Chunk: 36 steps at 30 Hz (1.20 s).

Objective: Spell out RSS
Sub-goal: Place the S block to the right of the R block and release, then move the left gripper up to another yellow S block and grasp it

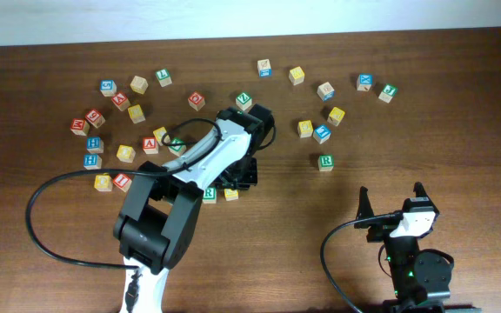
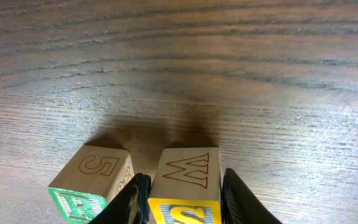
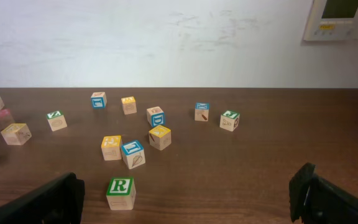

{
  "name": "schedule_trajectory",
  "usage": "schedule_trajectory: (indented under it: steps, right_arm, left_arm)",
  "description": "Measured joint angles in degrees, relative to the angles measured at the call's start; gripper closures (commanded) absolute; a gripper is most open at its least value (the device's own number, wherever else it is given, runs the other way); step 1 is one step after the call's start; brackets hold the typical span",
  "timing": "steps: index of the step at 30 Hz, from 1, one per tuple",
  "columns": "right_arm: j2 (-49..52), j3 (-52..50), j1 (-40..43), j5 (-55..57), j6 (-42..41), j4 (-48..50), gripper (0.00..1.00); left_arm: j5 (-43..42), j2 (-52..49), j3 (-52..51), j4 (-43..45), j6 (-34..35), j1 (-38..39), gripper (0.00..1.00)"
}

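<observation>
**Yellow S cube [image 2: 188, 174] set beside the green R cube [image 2: 86, 186]**

It rests on the table [image 2: 229, 74], just beside the R. It is probably light, rigid wood with smooth faces, so it is best pinched square across opposite flat sides. The left gripper [image 2: 184, 200] looks clamped on exactly those. The right gripper [image 3: 185, 202] is spread wide, empty.

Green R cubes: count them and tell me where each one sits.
2. One green R cube sits alone, right of centre; the other stands beside the yellow S cube held in the left gripper. The left arm may hide more.
</observation>
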State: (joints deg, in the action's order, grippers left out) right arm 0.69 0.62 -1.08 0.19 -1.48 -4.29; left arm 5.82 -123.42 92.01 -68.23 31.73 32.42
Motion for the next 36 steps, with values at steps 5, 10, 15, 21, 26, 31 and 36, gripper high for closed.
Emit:
schedule_trajectory:
  steps: [5, 10, 15, 21, 26, 31, 36]
  right_arm:
    - [0.00, 0.00, 0.00, 0.00, -0.07, 0.00, 0.02]
    - [0.00, 0.00, 0.00, 0.00, -0.02, -0.02, 0.02]
    - [0.00, 0.00, 0.00, 0.00, -0.02, 0.00, 0.02]
    - [0.00, 0.00, 0.00, 0.00, -0.02, 0.00, 0.02]
    - [0.00, 0.00, 0.00, 0.00, -0.02, 0.00, 0.02]
    - [0.00, 0.00, 0.00, 0.00, 0.00, 0.00, 0.02]
    - [0.00, 0.00, 0.00, 0.00, -0.02, 0.00, 0.02]
  left_arm:
    - [-0.02, 0.00, 0.00, -0.90, -0.85, 0.00, 0.71]
    - [-0.02, 0.00, 0.00, -1.18, -0.87, 0.00, 0.71]
    - [-0.02, 0.00, 0.00, -1.22, -0.87, -0.02, 0.71]
    - [-0.02, 0.00, 0.00, -1.22, -0.87, -1.05, 0.71]
    - [-0.02, 0.00, 0.00, -1.20, -1.70, -1.33, 0.71]
    - [-1.53, 0.00, 0.00, -1.20, -3.69, -1.33, 0.72]
    - [-2.56, 0.00, 0.00, -1.20, -4.76, -1.33, 0.64]
